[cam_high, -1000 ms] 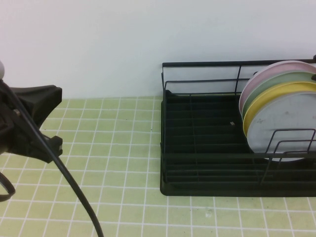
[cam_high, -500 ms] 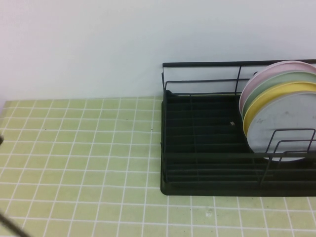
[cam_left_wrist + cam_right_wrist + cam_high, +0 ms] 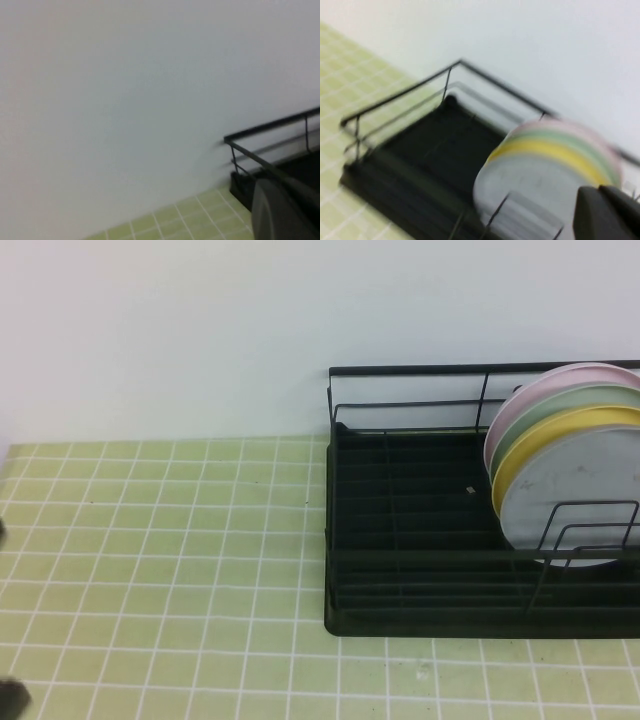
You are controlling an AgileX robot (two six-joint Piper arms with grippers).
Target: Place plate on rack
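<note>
White wall (image 3: 200, 330) rises behind a green-tiled surface (image 3: 160, 540). The black wire rack (image 3: 420, 369) stands on the right of the surface, with its back rail close to the wall.

**Change.** A second ago the left arm filled the left side of the high view. It has now withdrawn, leaving only a dark sliver (image 3: 10, 698) at the lower-left corner. The right claw (image 3: 607, 212) has gone from wide to closed and appears to hold nothing. Its wrist view looks onto the rack from near the plate end. The left claw (image 3: 282, 210) is also closed and empty, and it faces the wall off the rack's left corner. The plates have not shifted.

**Task object.** The grey plate (image 3: 575, 480) stands upright at the front of a row, just before the yellow plate (image 3: 560, 430), green plate (image 3: 560, 405) and pink plate (image 3: 520, 405). All four sit between the wire dividers at the rack's right end, and no plate lies on the surface. Placement therefore looks complete, with both arms clearing away.

**Edges and room.** The rack's left and middle slots are vacant. The tiled area to its left is open for travel. The top rails and the nearby wall limit any approach from behind, and the rack's right end runs out of the high view.
</note>
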